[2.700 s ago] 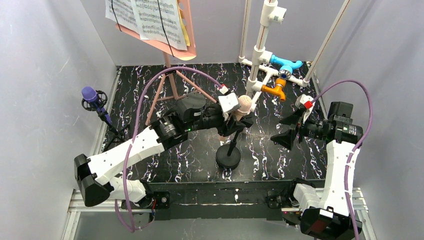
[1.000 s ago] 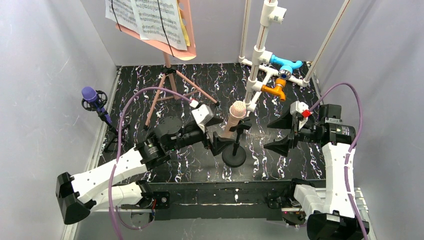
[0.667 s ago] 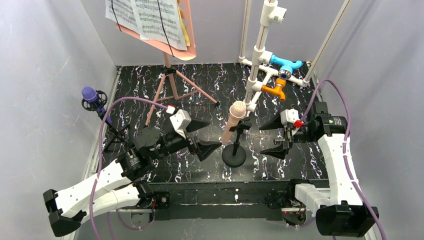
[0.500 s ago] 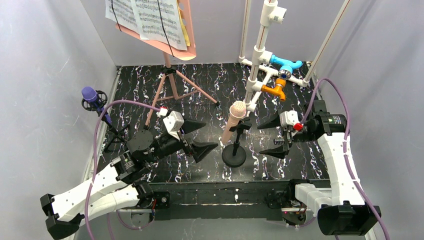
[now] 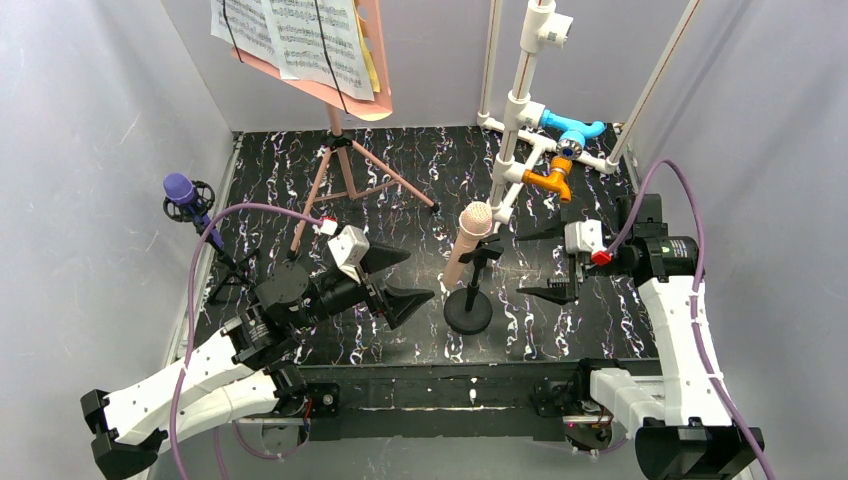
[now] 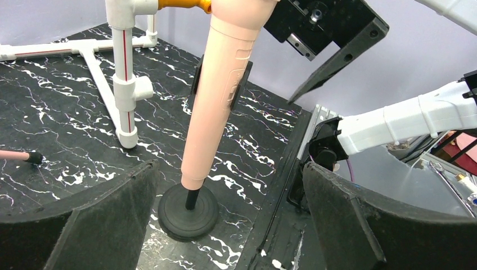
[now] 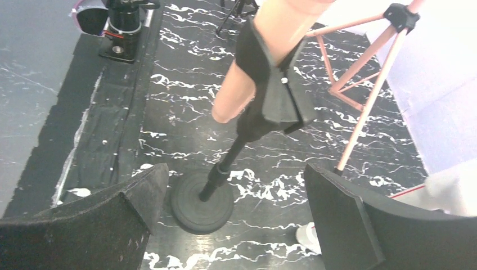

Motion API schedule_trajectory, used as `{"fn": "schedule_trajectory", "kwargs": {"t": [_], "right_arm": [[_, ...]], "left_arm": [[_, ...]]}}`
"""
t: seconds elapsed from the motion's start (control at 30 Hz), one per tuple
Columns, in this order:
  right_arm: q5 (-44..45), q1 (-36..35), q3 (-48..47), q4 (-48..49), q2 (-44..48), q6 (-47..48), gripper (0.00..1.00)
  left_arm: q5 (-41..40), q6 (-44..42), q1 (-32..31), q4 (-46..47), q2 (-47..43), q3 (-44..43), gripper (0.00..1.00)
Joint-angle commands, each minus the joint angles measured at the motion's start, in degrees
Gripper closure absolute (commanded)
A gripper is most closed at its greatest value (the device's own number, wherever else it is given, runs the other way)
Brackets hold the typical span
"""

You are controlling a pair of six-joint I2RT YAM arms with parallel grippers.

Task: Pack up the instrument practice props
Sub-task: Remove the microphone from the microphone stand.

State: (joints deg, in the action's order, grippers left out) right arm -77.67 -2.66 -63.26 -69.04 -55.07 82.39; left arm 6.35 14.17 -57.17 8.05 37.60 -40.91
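Observation:
The beige microphone leans in a clip on a black stand with a round base at mid table. My left gripper is open just left of it, holding nothing; in the left wrist view the microphone and base stand ahead of the gripper. My right gripper is open to the microphone's right, apart from it. The purple microphone sits on a small black tripod at far left. The pink sheet-music holder with printed pages stands on tripod legs at the back.
A white pipe frame with blue and orange fittings stands at back right, close behind the beige microphone. Grey walls enclose three sides. A pink tripod leg shows beyond the stand in the right wrist view.
My left arm has drawn back to the near left, off the beige microphone's stand, which stays upright. The right gripper came nearer the microphone, then eased slightly right. Both stay open.

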Motion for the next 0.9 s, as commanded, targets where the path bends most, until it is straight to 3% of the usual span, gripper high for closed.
{"fn": "schedule_trajectory", "kwargs": {"t": [0.0, 0.33, 0.87], "right_arm": [[1.13, -1.36, -0.71, 20.23, 1.02, -18.76, 0.00], [14.04, -13.61, 3.27, 47.89, 2.95, -42.72, 0.00], [18.01, -18.98, 4.07, 44.69, -0.03, -40.49, 0.00]], "left_arm": [[-1.23, 0.29, -0.17, 0.12, -1.10, 0.49, 0.02], [-0.77, 0.06, -0.19, 0.04, -1.03, 0.23, 0.02], [2.23, -0.17, -0.16, 0.08, 0.60, -0.67, 0.02]]}}
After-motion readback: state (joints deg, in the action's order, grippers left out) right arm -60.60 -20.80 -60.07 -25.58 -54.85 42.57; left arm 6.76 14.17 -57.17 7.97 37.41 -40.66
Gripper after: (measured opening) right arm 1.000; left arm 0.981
